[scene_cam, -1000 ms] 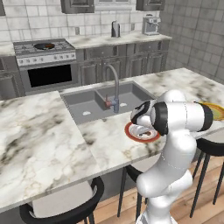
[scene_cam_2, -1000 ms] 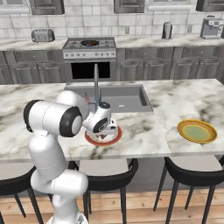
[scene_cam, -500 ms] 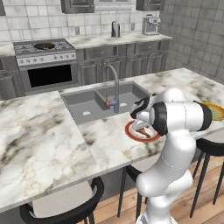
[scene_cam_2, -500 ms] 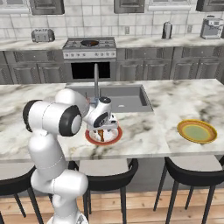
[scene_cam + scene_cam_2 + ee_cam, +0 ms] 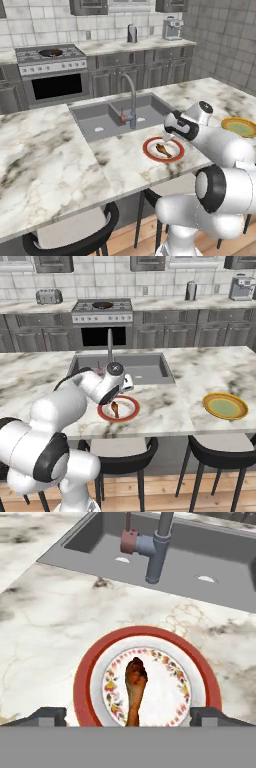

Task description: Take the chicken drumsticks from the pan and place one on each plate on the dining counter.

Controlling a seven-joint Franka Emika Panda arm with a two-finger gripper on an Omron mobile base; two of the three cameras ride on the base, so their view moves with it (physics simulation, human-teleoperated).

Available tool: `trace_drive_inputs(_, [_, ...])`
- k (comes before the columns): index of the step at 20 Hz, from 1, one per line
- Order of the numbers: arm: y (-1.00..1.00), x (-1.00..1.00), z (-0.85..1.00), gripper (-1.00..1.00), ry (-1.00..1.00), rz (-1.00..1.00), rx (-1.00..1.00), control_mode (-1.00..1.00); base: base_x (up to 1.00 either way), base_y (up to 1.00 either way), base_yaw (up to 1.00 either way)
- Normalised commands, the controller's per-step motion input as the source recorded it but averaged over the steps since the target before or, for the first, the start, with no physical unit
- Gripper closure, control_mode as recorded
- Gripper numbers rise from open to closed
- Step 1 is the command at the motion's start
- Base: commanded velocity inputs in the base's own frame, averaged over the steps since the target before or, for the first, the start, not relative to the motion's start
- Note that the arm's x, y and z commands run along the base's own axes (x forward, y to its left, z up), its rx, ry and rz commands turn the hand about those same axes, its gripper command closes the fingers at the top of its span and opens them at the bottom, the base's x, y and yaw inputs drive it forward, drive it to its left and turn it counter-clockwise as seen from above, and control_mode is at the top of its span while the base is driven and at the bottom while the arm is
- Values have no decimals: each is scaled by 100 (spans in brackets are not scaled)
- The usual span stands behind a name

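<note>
One drumstick [image 5: 135, 687] lies on the red-rimmed plate [image 5: 95, 662] on the marble table [image 5: 45, 160], right by the sink [image 5: 145, 367]. The fingers [image 5: 45, 716] are spread wide above it, holding nothing. The yellow plate [image 5: 225, 406] sits well apart

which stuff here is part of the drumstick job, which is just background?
Job:
- drumstick, lying on the red-rimmed plate
- yellow plate, nothing on it
- pan on the stove
- dining counter
- gripper, open above the red-rimmed plate

Background:
- sink and faucet
- toaster
- coffee machine
- stools
</note>
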Motion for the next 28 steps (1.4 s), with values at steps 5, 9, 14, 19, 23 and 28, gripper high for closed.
trace_drive_inputs(5, [7,-93,55,-100,-10,0,-1,-100,0,0,0])
trace_drive_inputs(9, [35,-27,11,-100,36,0,-7,-100,0,0,0])
trace_drive_inputs(14, [5,-40,15,-100,33,-3,-4,-100,0,0,0])
trace_drive_inputs(19, [0,-51,9,-100,1,0,0,-100,0,0,0])
trace_drive_inputs(23, [0,-36,4,-100,0,-1,0,100,-17,-1,-1])
trace_drive_inputs(28, [0,0,0,-100,0,0,0,100,-83,-51,-4])
